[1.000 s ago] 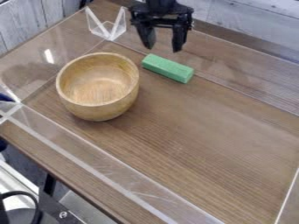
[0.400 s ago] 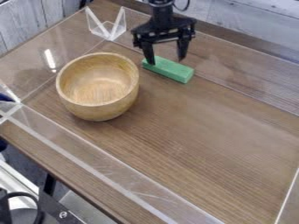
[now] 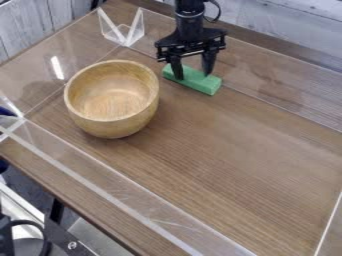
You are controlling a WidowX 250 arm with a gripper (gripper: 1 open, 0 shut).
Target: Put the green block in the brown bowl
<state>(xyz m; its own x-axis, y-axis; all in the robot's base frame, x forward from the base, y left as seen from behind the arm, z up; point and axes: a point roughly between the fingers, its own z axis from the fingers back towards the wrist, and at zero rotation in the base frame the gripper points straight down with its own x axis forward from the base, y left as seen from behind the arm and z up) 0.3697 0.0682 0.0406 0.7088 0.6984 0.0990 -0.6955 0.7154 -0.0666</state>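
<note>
Green block [image 3: 197,80]: flat on the wooden worktop [image 3: 227,150], upper centre of frame, just right of the brown bowl [image 3: 112,97]. Black pincer [image 3: 190,68]: pointing down, fingers spread astride the block's middle, not visibly pinching it. Bowl upright.

- A wooden worktop [image 3: 227,170] fills most of the view, dark brown with fine grain running from 10 o'clock toward 4 o'clock.
- Clear plastic walls [image 3: 94,185] fence the worktop; their edges show as pale lines along the 7 o'clock side and at the right.
- A folded piece of clear plastic [image 3: 120,28] stands near 12 o'clock, at the far edge.
- Pale grey planks [image 3: 34,25] lie behind the worktop at 11 o'clock.
- Soft light glints off the plastic at 9 o'clock.
- Dark, blurred shapes sit below the worktop at 7 o'clock; what they are cannot be told.
</note>
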